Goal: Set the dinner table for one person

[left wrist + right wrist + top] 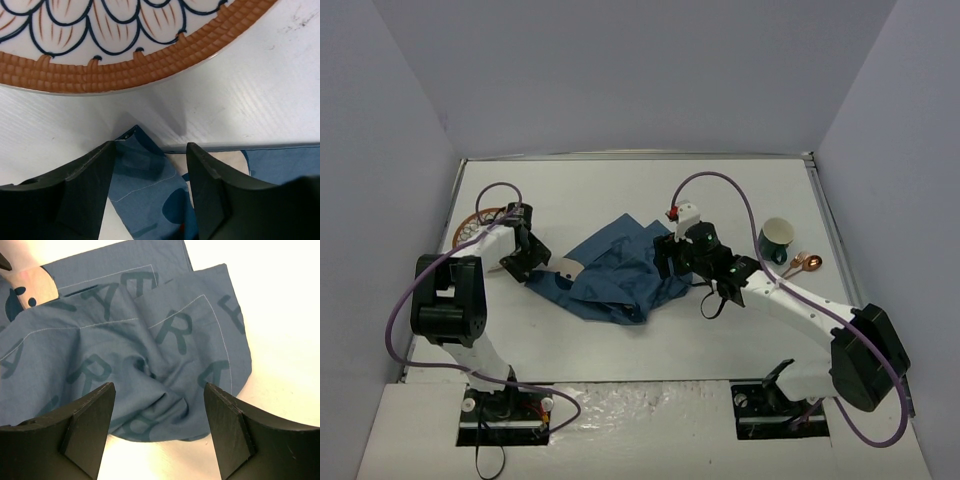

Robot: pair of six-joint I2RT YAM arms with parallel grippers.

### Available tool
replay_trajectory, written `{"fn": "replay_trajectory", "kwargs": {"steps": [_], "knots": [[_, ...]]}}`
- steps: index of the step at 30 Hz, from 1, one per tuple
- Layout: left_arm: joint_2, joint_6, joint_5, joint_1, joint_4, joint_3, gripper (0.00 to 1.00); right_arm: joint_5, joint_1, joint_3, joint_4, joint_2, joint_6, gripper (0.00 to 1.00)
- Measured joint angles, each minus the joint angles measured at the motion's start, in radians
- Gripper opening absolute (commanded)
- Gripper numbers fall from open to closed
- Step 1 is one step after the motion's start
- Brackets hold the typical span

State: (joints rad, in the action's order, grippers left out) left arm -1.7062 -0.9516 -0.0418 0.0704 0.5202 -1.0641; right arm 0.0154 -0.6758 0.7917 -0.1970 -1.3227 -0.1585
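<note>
A dark blue letter-printed placemat lies crumpled and folded on the white dinner table. My left gripper is at its left corner, low on the table. In the left wrist view the gripper is open, with the placemat's corner lying between the fingers. My right gripper hovers over the placemat's right side. In the right wrist view it is open and empty above the bunched cloth.
A patterned plate with a brown woven rim sits at the far left, partly hidden by the left arm; its rim lies just beyond the left fingers. A green cup and a copper spoon stand at the right.
</note>
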Motion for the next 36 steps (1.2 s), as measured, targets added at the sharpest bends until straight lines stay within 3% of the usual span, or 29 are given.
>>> {"fn": "replay_trajectory", "kwargs": {"steps": [11,22,30,36], "knots": [[-0.022,-0.004,-0.019,-0.001,0.03,-0.015,0.01,0.007,-0.063,-0.014,0.005,0.087,0.036,0.69],[-0.009,0.003,-0.008,0.0,0.027,-0.009,0.0,0.062,-0.232,0.123,0.069,0.018,0.17,0.7],[0.1,0.036,0.024,0.0,0.009,0.018,0.0,0.093,-0.429,0.26,0.117,-0.168,0.344,0.69],[0.127,0.059,0.083,0.0,-0.034,0.064,0.0,0.064,-0.497,0.338,0.129,-0.331,0.42,0.66]]}}
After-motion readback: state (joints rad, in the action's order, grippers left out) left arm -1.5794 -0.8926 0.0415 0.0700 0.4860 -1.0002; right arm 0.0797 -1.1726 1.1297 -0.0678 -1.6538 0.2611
